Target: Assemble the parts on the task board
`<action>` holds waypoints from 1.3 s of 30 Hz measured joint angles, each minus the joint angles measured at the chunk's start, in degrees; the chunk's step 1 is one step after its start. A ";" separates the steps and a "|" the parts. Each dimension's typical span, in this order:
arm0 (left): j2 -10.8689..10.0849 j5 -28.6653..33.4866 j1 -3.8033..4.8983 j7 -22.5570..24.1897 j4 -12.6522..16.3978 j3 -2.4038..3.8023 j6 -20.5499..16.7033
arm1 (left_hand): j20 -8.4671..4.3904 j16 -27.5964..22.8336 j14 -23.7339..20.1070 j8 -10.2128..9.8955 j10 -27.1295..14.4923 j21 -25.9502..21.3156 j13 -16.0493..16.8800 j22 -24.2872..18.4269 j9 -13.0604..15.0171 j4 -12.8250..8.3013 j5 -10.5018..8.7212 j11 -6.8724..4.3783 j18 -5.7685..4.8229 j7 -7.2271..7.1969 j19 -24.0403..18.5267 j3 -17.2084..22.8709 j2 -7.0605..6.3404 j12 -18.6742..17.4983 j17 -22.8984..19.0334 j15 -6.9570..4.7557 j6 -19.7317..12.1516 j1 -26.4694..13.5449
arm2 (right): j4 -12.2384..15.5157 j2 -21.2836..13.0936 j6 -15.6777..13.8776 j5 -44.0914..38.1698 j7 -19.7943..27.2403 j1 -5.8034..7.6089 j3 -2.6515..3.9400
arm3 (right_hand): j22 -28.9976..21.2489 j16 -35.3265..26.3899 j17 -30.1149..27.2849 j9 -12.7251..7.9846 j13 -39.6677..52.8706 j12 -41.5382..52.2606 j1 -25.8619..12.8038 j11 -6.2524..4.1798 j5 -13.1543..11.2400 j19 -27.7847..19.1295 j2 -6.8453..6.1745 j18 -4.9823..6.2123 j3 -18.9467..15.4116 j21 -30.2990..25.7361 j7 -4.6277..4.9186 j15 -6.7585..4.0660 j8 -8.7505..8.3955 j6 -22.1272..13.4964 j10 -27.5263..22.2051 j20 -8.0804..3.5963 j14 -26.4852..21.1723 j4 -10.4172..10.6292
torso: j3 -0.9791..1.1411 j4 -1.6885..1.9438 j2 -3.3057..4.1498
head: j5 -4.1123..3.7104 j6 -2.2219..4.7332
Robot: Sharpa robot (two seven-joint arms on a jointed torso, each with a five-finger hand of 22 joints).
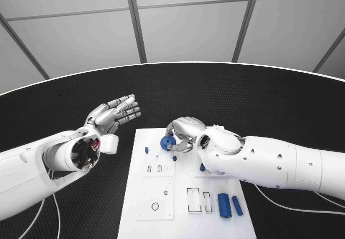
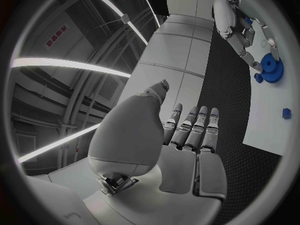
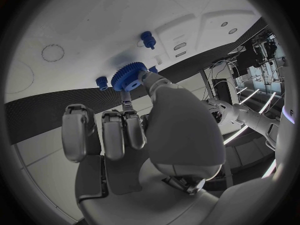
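We see the board (image 1: 188, 219), a long white plate, lying on the black table (image 1: 287, 99) with its long axis running from the robot's side toward the far rim. Our right hand (image 1: 185, 132) sits over the board's far end and grasps a blue gear (image 1: 167, 143) between thumb and fingers. In the right wrist view the gear (image 3: 129, 77) is pinched at its toothed rim, with its flat face toward the board and close over it; we cannot tell whether it touches the board. Just beside the gear a small blue peg (image 3: 102, 82) stands near the board's edge, and another blue pin (image 3: 147, 39) lies on the board further in.

On the board, near the robot's end, two blue cylinders (image 1: 229, 205) lie side by side, their long axes running along the board's length. Next to them, toward the board's middle, are rectangular slots (image 1: 198, 200), and a round hole (image 1: 155, 206) lies toward the board's left edge. A small blue stub (image 1: 146, 149) stands near that left edge, level with the gear.

Our left hand (image 1: 115, 113) hovers above the table to the left of the board, off it, holding nothing, its fingers straight and a little apart, pointing mostly to the right. The left wrist view shows the same flat palm (image 2: 187, 150), with the gear (image 2: 271, 65) well apart from it.
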 measured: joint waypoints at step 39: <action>-0.35 -0.01 0.01 -0.25 0.25 0.00 0.15 | 0.20 0.00 0.00 -0.23 -0.20 -0.24 -0.04 -0.08 -0.05 0.00 0.00 0.21 0.00 0.00 -0.20 0.00 0.00 0.00 0.01 0.00 0.01 0.00 | -2.72 1.88 -0.60 -0.03 -1.20 0.00 0.01 | -0.01 0.00 -0.01 -0.08 0.04 0.00 -0.51 0.00 0.28 -0.20 -0.54 -0.01 0.72 0.00 -0.04 0.00 -0.51 0.03 0.00 -0.20 0.00 -0.39 | 0.03 0.04 0.01 | 0.09 -0.31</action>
